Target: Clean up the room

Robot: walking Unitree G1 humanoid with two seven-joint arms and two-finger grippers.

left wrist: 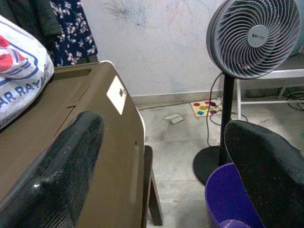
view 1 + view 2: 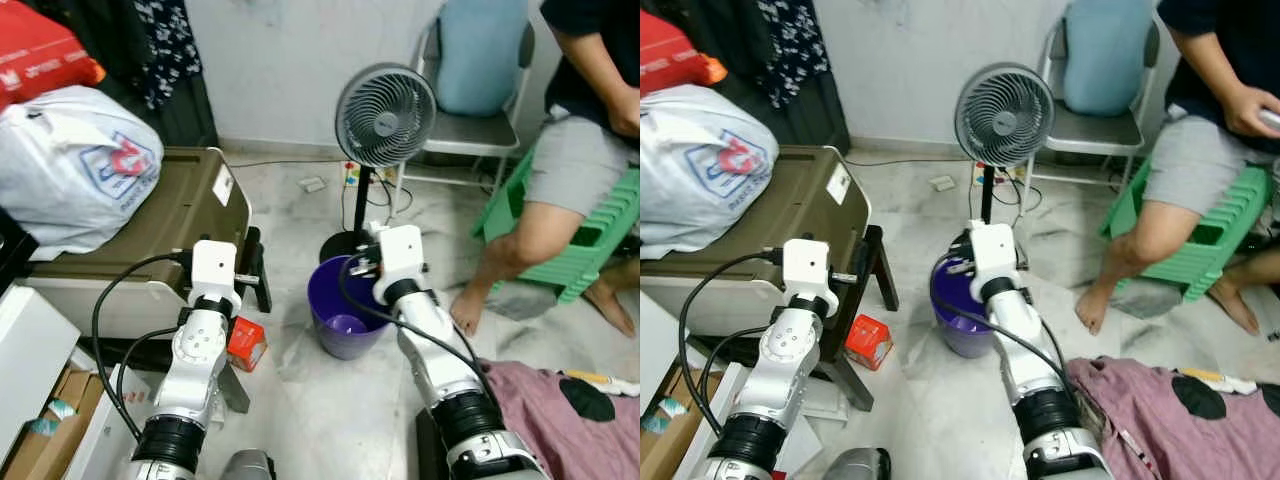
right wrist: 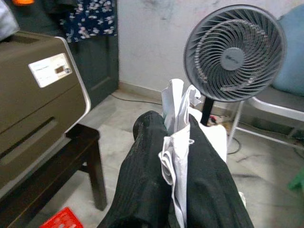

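One round purple plastic bucket (image 2: 345, 318) stands on the pale marble floor (image 2: 290, 390) just in front of the black round base of one grey pedestal fan (image 2: 385, 113), and it is empty. The right gripper (image 3: 176, 142) is raised over the bucket's far rim, its two black fingers pressed together on one crumpled white sheet of paper (image 3: 176, 123) that sticks up between them. The left gripper (image 1: 166, 166) is held up beside the one brown boxy appliance (image 2: 190, 215) on its dark wooden stand, fingers spread wide with nothing between them. One small red carton (image 2: 246, 343) lies on the floor by the stand's leg, between the left arm and the bucket. One white plastic bag with a red and blue print (image 2: 75, 165) rests on top of the appliance. One person (image 2: 580, 130) in grey shorts sits on one green plastic stool (image 2: 590, 240) to the right, bare feet on the floor, with one metal folding chair (image 2: 470, 110) behind the fan. One mauve cloth (image 2: 570, 410) lies at the lower right.
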